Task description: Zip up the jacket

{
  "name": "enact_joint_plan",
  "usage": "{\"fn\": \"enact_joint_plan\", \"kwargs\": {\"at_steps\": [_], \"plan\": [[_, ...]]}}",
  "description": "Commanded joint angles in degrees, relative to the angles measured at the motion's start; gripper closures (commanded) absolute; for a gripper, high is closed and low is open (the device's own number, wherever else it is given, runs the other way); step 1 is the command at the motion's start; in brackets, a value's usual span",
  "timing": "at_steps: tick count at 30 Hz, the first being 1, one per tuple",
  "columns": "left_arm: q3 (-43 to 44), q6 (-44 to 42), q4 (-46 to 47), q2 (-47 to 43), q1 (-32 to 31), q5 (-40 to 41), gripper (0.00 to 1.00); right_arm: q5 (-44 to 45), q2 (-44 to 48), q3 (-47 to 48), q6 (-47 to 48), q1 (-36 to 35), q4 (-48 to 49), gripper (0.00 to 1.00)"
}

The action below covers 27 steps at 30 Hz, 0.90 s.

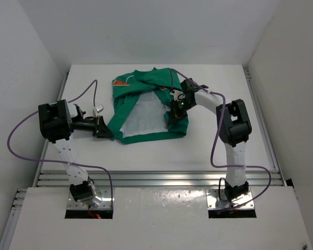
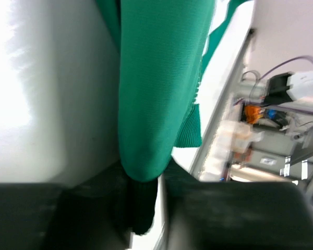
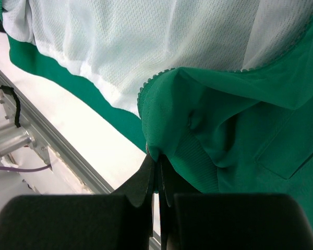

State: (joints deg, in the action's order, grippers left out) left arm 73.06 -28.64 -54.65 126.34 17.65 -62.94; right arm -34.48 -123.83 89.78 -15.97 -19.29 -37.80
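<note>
The green jacket [image 1: 126,107] lies unzipped on the white table, its white mesh lining [image 1: 143,117] facing up and an orange logo [image 1: 126,80] at its far left. My left gripper [image 1: 103,130] is at the jacket's near left corner. In the left wrist view the jacket's hem [image 2: 156,78] hangs down between the jaws of that gripper [image 2: 141,208]; they stand narrow around it, and a sliver of white shows beside the cloth. My right gripper [image 1: 176,110] is on the jacket's right front edge. Seen from the wrist, that gripper [image 3: 157,164] is shut on a fold of the green cloth [image 3: 240,120].
An aluminium rail [image 1: 156,177] runs along the table's near edge, also seen as a rail [image 3: 68,156] below the right gripper. A small white object [image 1: 98,109] sits just behind the left gripper. Purple cables [image 1: 88,91] loop over both arms. White walls enclose the table on three sides.
</note>
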Motion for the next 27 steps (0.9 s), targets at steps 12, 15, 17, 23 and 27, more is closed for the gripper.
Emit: {"fn": "enact_joint_plan", "kwargs": {"at_steps": [12, 15, 17, 23, 27], "plan": [[6.8, -22.5, -20.1, -3.5, -3.0, -18.2, 1.00, -9.1, 9.4, -5.6, -5.1, -1.0, 17.3, 1.00], [7.6, -18.8, -20.1, -5.8, -3.6, -24.0, 1.00, -11.3, 11.9, -6.5, -7.7, -1.5, 21.7, 1.00], [9.5, -17.7, -20.1, -7.3, -5.6, -24.7, 1.00, -12.1, 13.4, -7.1, -9.1, -2.1, 25.9, 1.00], [13.6, -14.8, -20.1, -8.7, -12.6, -26.6, 1.00, -14.8, 15.4, -9.6, -15.9, -3.8, 35.2, 1.00], [19.0, -8.3, -13.8, -9.2, -17.1, -18.1, 1.00, -15.4, 16.4, -10.8, -14.8, -4.0, 33.9, 1.00]]}}
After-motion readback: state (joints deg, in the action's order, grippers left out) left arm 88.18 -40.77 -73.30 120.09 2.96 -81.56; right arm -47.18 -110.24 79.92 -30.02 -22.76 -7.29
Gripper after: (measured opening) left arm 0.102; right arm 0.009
